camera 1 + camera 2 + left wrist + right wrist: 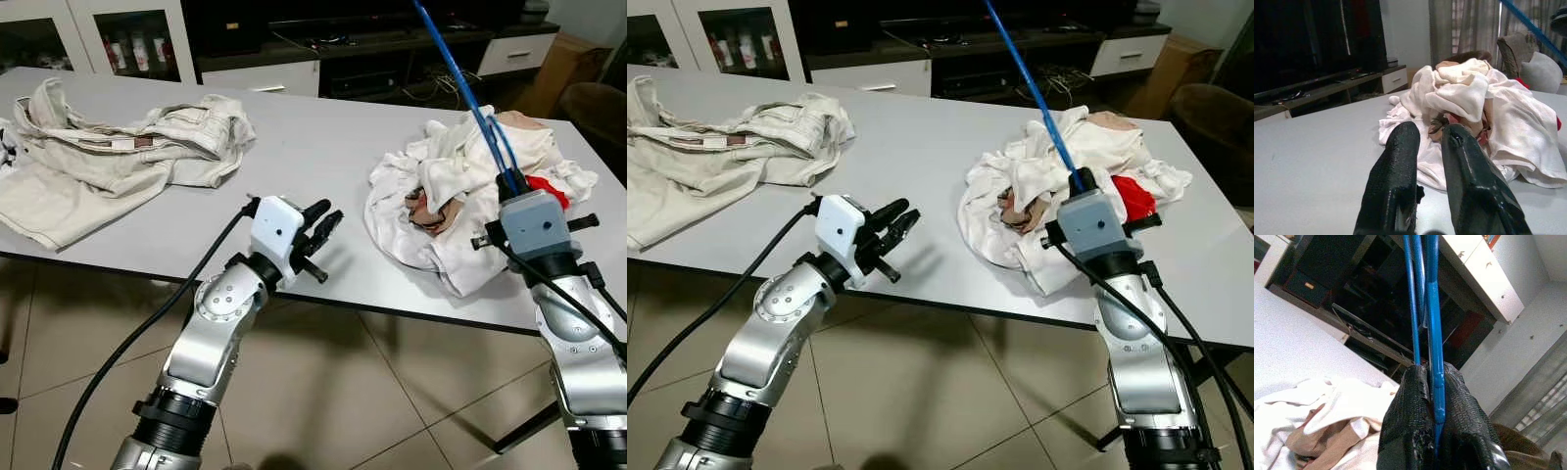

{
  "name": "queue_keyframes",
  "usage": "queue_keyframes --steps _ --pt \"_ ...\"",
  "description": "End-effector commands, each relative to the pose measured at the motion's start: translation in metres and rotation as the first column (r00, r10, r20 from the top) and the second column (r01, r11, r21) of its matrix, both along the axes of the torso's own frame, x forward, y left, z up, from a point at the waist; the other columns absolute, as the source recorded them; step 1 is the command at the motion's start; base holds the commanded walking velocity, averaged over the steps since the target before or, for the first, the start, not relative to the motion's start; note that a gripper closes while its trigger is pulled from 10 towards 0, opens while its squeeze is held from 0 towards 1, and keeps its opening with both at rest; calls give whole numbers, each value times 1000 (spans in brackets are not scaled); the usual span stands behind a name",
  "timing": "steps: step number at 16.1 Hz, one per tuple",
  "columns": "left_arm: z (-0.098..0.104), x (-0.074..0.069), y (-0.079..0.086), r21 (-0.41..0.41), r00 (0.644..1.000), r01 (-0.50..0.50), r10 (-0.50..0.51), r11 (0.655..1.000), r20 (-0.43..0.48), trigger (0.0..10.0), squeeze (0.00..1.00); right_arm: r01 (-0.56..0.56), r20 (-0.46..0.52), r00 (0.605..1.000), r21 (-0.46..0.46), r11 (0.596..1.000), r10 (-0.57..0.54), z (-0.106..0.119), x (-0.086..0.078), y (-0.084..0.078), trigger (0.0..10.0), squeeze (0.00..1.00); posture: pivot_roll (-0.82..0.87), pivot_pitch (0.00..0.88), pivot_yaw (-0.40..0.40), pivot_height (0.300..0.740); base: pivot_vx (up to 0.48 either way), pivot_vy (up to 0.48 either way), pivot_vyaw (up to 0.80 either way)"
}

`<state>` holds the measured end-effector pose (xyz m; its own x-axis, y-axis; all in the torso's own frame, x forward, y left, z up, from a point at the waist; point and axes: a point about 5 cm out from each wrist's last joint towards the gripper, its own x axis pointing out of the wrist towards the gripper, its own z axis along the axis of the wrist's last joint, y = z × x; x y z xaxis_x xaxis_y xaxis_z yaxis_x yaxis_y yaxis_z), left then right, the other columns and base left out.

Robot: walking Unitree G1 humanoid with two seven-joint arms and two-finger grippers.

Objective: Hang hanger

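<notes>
On the desk (pixel 313 147) at our ten o'clock we see beige trousers (pixel 118 157), crumpled and spread toward the left edge. Our left end effector (pixel 321 227) sits at six o'clock, just over the near edge of the desk, with its two black fingers (pixel 1396 176) a small gap apart and nothing between them; they point toward three o'clock, at the clothes pile. At our two o'clock lies that pile (pixel 460 196), white garments heaped with a tan piece and a bit of red (pixel 554 193) showing on its right side. Our right end effector (pixel 1432 382) is over the near side of the pile, its fingers pressed tight on the blue hanger (pixel 470 98). The hanger rises from the grip toward twelve o'clock, tilted to the left, its thin blue bars running up out of view above the desk. Behind the desk stands a dark TV cabinet (pixel 372 49).
</notes>
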<state>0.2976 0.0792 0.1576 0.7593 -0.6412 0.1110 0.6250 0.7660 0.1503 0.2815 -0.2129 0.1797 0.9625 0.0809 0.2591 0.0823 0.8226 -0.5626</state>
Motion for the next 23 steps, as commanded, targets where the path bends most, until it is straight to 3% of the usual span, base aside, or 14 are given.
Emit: queue_keyframes --steps 1,5,12,19,21,23 --pt "2 1 -3 12 1000 5 -5 1000 16 10000 0 -21 28 999 0 1000 21 6 -2 3 10000 0 15 0 -1 723 0 0 0" --pt "3 2 -3 17 1000 9 -9 1000 24 10000 0 -51 24 998 24 998 50 1 -2 14 10000 0 20 0 -2 723 0 -265 0" --pt "3 3 -4 11 1000 3 -3 1000 26 10000 0 -50 28 998 22 999 49 2 1 13 10000 0 20 0 -6 723 0 -351 0" --pt "3 3 -2 -25 1000 6 -5 1000 3 10000 0 -72 9 997 -16 997 72 1 1 12 10000 0 21 0 -8 723 0 0 0" --pt "1 2 0 17 999 37 -37 999 5 10000 0 -155 -85 985 -68 986 149 -3 3 5 10000 0 23 0 -3 723 0 0 0" --pt "-1 2 4 108 994 107 -110 988 24 10000 0 -151 -92 986 -107 983 142 1 4 -4 10000 0 24 0 -6 723 0 0 0"
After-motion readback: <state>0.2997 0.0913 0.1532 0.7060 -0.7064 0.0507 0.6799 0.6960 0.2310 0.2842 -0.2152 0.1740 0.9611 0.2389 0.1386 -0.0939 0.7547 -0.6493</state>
